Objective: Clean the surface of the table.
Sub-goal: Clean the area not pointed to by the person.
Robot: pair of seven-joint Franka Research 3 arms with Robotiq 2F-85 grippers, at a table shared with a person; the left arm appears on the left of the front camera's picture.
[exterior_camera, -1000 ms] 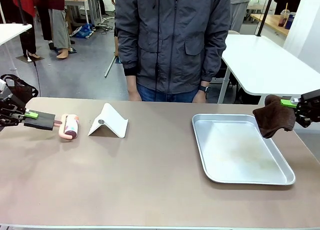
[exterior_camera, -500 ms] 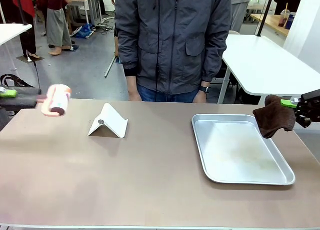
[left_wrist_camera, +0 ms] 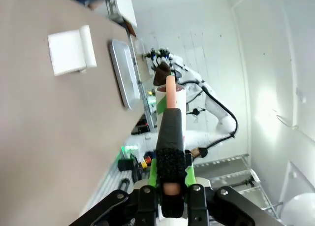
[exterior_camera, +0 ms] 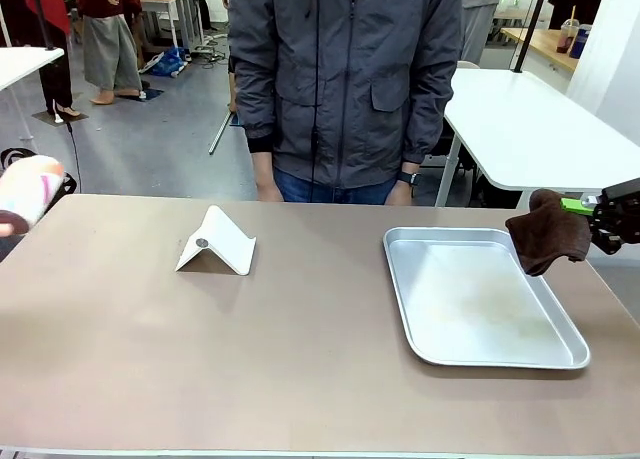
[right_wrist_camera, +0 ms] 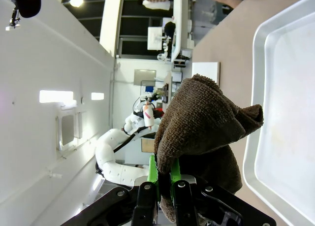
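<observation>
The matte beige table (exterior_camera: 300,369) lies smooth between the arms; at its left edge the left gripper (left_wrist_camera: 171,179) clamps a lint roller (left_wrist_camera: 171,132) by its foam handle (held aloft), while the right gripper (exterior_camera: 580,208), level, pinches a fuzzy brown cloth (exterior_camera: 548,237) beside the metal tray (exterior_camera: 400,299)

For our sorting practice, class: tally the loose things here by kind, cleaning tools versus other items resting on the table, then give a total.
Cleaning tools: 2 (lint roller, brown cloth)
Items resting on the table: 2 (metal tray, white folded stand)
Total: 4
</observation>
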